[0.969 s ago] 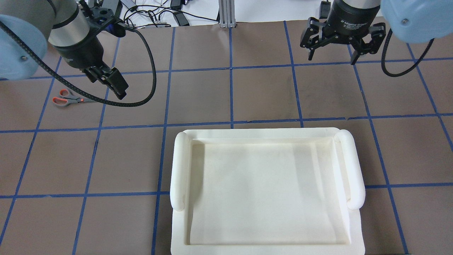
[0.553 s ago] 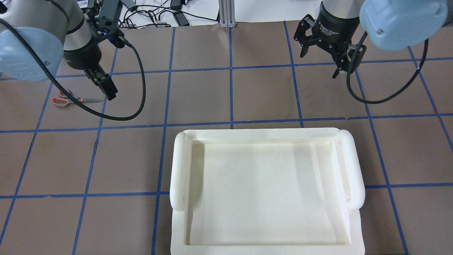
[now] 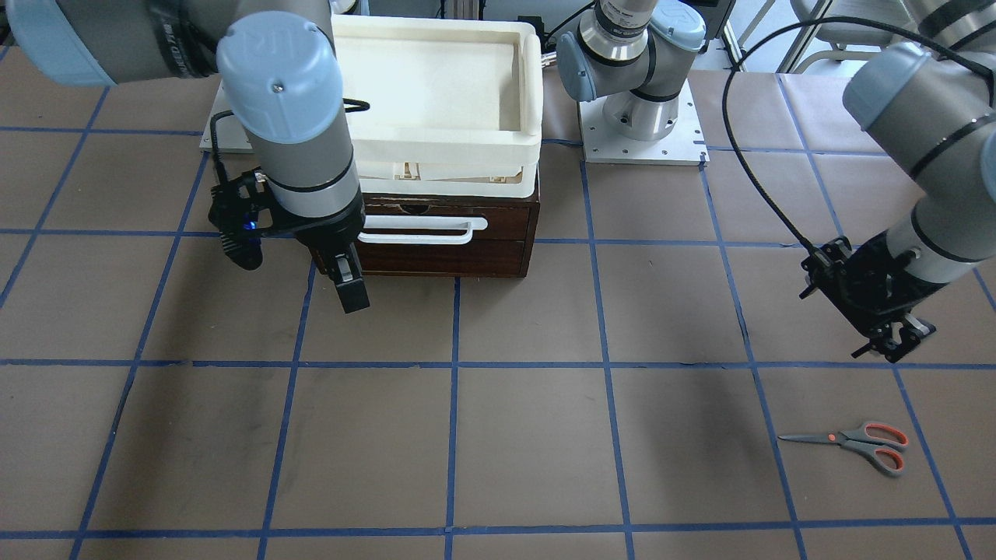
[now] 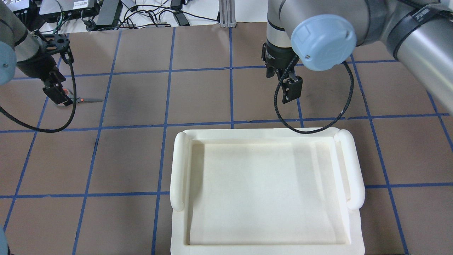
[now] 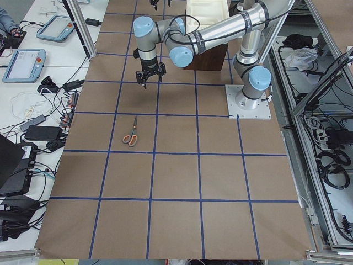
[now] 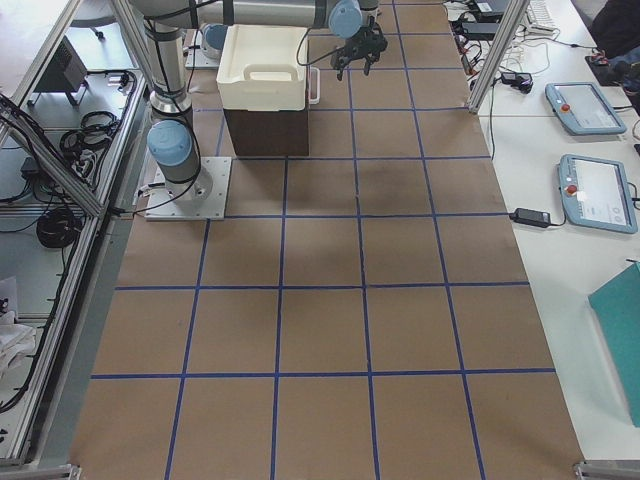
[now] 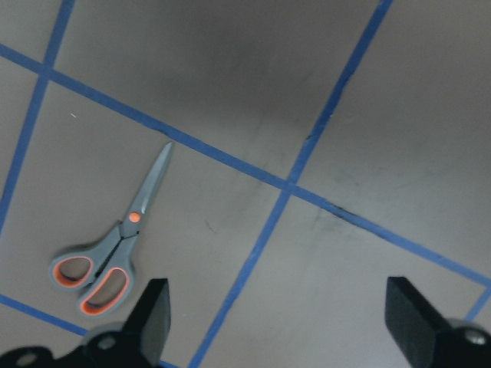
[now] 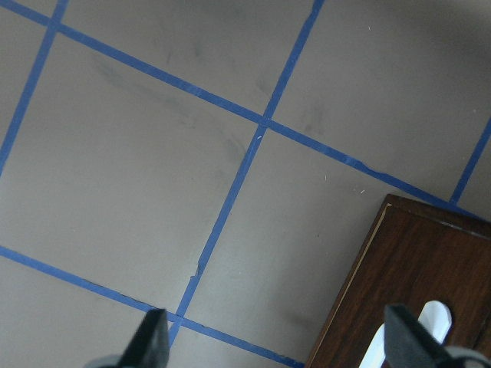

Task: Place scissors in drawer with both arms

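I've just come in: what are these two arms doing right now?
Nothing is held yet. The scissors lie flat on the table, and the left gripper hovers open near them. The right gripper, also open, hangs in front of the drawer, which looks shut, near its white handle. A white foam tray sits on top.

Overhead view: the left gripper (image 4: 60, 97) has travelled outward toward the left edge of the counter (image 4: 212, 99) and now hangs over the handles of the scissors (image 4: 90, 101), leaving only pivot and blades exposed. The right gripper (image 4: 292, 94) has swung inward from the far right toward the white foam tray (image 4: 178, 166). Its wrist has turned, so the fingers (image 4: 293, 86) now appear edge-on.
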### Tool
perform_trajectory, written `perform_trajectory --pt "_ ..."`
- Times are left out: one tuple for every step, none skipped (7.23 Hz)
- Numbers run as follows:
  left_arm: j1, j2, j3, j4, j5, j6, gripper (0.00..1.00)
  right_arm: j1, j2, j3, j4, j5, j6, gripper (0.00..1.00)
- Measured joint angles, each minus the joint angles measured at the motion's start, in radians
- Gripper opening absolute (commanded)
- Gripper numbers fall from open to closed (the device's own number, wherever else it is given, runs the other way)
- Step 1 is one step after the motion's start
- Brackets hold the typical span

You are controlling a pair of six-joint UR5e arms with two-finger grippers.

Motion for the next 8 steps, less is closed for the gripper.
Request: perform_trajectory --pt "0.037 -0.070 0.002 0.105 -0.017 0.147 1.00 0.030 0.030 0.000 0.001 0.001 0.059 1.00" --pt "0.061 -0.137 0.009 0.178 -0.024 0.307 1.00 0.049 0.055 0.000 0.003 0.009 0.097 1.00" --pt "0.084 -0.192 0.014 0.221 -0.026 0.477 1.00 0.061 0.074 0.001 0.009 0.034 0.130 1.00" --pt "0.103 -0.240 0.023 0.244 -0.028 0.643 1.00 0.066 0.087 0.000 0.025 0.073 0.155 1.00" --pt "0.111 -0.274 0.042 0.256 -0.029 0.746 1.00 0.068 0.094 0.000 0.050 0.103 0.171 1.00" --pt "0.114 -0.307 0.073 0.261 -0.030 0.790 1.00 0.069 0.102 -0.001 0.075 0.121 0.188 1.00" --pt "0.115 -0.335 0.101 0.262 -0.031 0.784 1.00 0.069 0.109 -0.001 0.092 0.131 0.205 1.00" --pt "0.115 -0.353 0.118 0.262 -0.031 0.728 1.00 0.069 0.117 -0.001 0.107 0.136 0.222 1.00"
